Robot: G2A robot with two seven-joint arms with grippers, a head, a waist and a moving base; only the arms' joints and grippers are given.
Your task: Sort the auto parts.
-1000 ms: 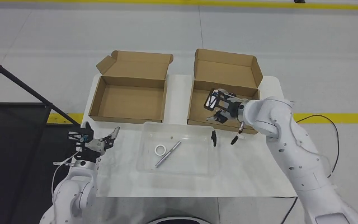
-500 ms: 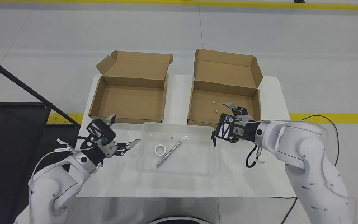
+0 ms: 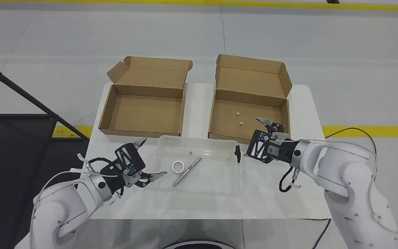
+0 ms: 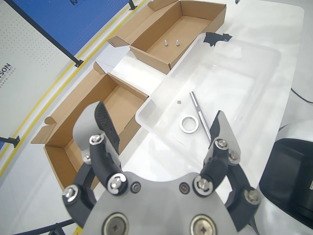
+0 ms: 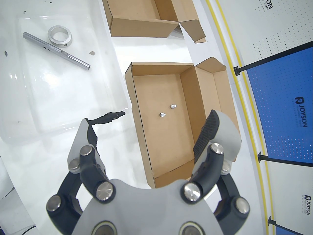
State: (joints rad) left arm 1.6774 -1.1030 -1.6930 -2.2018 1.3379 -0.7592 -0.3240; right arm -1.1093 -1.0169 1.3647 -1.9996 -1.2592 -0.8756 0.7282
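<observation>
White table (image 3: 205, 205), yellow floor line (image 3: 367, 131), blue perforated panel (image 4: 73, 13)

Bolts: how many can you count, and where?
2. One bolt and a second bolt lie close together on the floor of the right cardboard box; walls could hide others.

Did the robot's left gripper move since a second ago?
Yes. The left gripper, open, went from the white table's left edge toward the clear plastic tray and now sits at its left end.

Silver ring (image 3: 178, 166) just beside slim metal rod (image 3: 187, 171) in clear tray (image 3: 160, 142); 2 small bolts (image 3: 237, 113) in right cardboard box (image 3: 264, 111).
</observation>
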